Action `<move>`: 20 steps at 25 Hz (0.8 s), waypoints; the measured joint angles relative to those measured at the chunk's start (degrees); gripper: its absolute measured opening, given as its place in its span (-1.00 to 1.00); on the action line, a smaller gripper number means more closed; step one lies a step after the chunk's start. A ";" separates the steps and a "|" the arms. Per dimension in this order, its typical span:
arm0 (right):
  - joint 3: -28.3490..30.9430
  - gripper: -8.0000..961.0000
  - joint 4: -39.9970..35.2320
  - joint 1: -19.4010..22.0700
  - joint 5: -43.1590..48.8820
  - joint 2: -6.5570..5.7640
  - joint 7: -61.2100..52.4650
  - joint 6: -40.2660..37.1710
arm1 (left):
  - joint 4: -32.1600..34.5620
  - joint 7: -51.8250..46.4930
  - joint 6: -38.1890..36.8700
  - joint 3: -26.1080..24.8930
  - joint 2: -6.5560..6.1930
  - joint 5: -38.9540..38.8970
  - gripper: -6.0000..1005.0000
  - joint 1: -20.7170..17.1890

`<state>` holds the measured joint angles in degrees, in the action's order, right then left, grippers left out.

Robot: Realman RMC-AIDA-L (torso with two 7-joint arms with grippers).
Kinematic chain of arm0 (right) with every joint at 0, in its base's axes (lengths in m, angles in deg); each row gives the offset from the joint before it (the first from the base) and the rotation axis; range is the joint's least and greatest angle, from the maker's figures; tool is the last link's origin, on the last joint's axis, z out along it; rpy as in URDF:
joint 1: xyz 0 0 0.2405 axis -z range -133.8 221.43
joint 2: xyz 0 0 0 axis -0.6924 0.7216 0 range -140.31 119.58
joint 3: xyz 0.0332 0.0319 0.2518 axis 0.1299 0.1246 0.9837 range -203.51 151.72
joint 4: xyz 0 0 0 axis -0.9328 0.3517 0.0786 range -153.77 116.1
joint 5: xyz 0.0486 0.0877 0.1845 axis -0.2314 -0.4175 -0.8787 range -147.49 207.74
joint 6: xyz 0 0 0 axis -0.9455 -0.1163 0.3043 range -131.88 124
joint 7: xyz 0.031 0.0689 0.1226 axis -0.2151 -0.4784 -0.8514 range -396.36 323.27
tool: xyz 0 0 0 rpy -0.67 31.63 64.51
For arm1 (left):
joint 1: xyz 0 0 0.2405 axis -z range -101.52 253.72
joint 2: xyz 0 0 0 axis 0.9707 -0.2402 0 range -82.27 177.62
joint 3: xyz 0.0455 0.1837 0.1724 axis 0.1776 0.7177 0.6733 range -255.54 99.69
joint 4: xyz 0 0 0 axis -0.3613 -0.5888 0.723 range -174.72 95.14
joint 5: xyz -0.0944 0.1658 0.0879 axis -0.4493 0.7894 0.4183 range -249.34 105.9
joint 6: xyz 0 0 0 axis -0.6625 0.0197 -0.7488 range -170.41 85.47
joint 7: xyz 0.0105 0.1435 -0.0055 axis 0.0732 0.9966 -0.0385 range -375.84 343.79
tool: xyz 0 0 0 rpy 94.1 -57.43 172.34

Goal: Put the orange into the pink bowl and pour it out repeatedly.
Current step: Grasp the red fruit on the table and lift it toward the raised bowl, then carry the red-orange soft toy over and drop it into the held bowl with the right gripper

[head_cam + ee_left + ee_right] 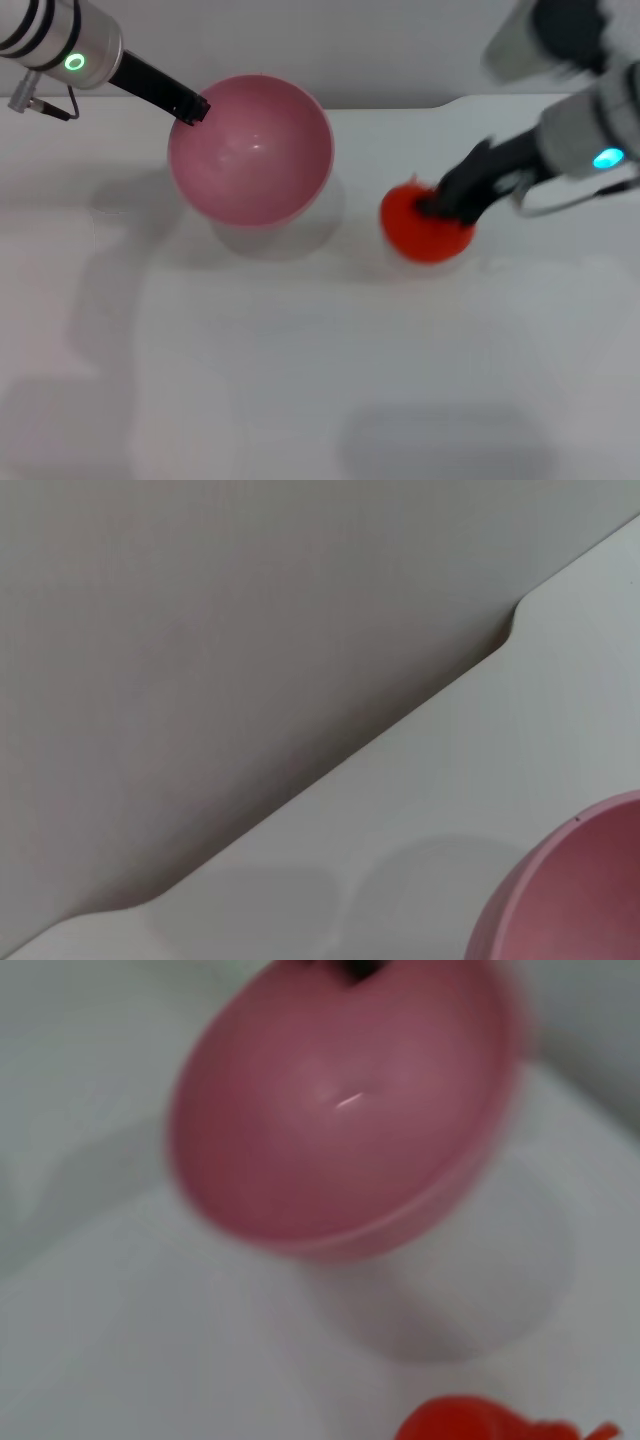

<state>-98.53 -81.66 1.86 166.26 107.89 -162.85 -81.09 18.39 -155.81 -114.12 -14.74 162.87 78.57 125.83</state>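
Note:
The pink bowl (250, 150) is lifted off the white table and tilted, with its empty inside facing the head camera. My left gripper (190, 108) is shut on its far left rim. In the left wrist view only an edge of the pink bowl (575, 890) shows. The orange (420, 228) is held up off the table to the right of the bowl, and my right gripper (447, 205) is down on its top right side, closed on it. In the right wrist view the bowl (340, 1110) fills the upper middle of the frame and the orange (480, 1422) peeks in at the edge.
The white table (300, 380) stretches wide in front of the bowl and orange. Its far edge (440, 104) has a small step behind the orange, with a grey surface beyond. The bowl's shadow (290, 240) lies under it.

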 joint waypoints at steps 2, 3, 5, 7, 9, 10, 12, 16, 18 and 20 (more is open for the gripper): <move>2.92 -0.82 -5.22 1.44 1.42 0.02 -1.37 -0.66 | 0.00 -0.04 -0.21 -0.02 -0.19 0.00 -0.90 -0.04; 3.97 -0.83 -8.04 2.07 2.00 0.05 -2.20 -0.73 | 0.00 -0.05 -0.24 -0.03 -0.20 0.00 -0.90 -0.04; 5.15 -0.85 -14.18 3.52 2.66 0.21 -3.48 -0.87 | 0.00 -0.05 -0.28 -0.06 -0.23 0.01 -0.90 -0.04; 5.98 -0.86 -19.69 4.60 2.57 0.41 -4.25 -0.93 | 0.00 -0.04 -0.35 -0.06 -0.32 0.01 -0.90 0.03; 6.44 -0.86 -25.20 5.40 1.09 0.58 -4.83 -1.04 | 0.00 0.03 -0.38 -0.03 -0.33 0.00 -0.90 0.14; 6.47 -0.87 -26.97 5.57 -0.06 0.60 -4.93 -1.14 | 0.00 0.04 -0.38 -0.03 -0.31 0.00 -0.90 0.15; 6.26 -0.87 -30.14 5.82 -3.96 0.67 -4.95 -1.42 | 0.00 0.17 -0.39 -0.01 -0.06 0.00 -0.90 0.19; 4.64 -0.87 -31.63 5.70 -11.67 0.66 -2.32 -1.67 | -0.25 0.23 -0.36 0.95 0.57 0.00 -0.90 0.33; 2.98 -0.87 -30.80 5.51 -13.73 0.66 -0.83 -1.61 | -0.28 0.08 -0.25 1.72 0.87 0.00 -0.90 0.37; 1.00 -0.87 -29.56 5.17 -14.51 0.66 -0.09 -1.18 | -0.26 0.04 -0.23 2.01 1.13 0.00 -0.90 0.38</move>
<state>-97.53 -111.23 7.03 151.75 108.55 -162.95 -82.28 18.13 -155.77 -114.35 -12.73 164.00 78.57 126.22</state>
